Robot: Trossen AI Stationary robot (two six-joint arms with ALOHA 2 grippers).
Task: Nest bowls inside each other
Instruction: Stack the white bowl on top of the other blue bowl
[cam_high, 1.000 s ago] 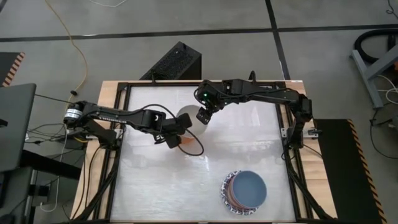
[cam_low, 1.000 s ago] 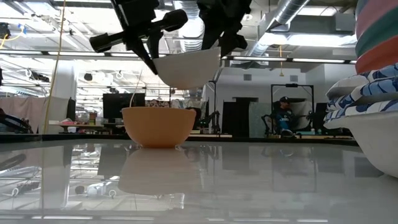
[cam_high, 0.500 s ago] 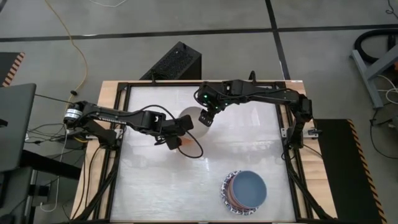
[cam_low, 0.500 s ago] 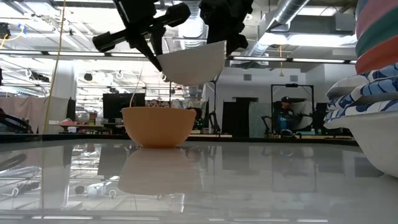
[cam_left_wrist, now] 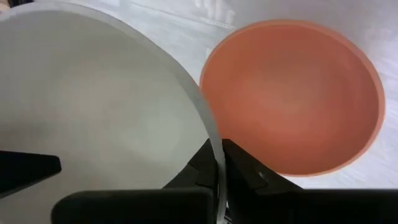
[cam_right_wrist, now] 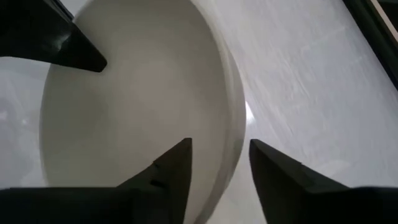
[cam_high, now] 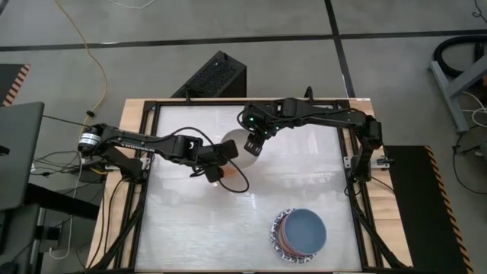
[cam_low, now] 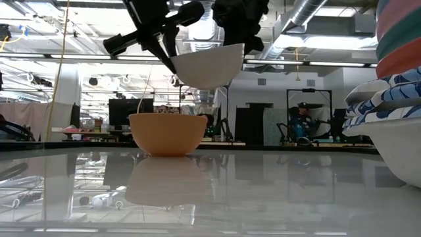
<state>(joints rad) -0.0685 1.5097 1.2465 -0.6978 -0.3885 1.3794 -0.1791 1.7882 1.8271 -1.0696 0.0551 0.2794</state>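
Nearest me, at about five o'clock on the table [cam_high: 190, 228], sits one stack of bowls [cam_high: 300, 233] with a blue one on top. Farther in, toward eleven o'clock, one orange bowl [cam_low: 168, 133] rests alone on the surface. Just above it hangs one white bowl [cam_low: 209, 64], its rim pinched tight in the left gripper [cam_left_wrist: 219, 163]. The right gripper [cam_right_wrist: 217, 163] straddles the opposite rim, one finger inside and one outside, spread with a gap.
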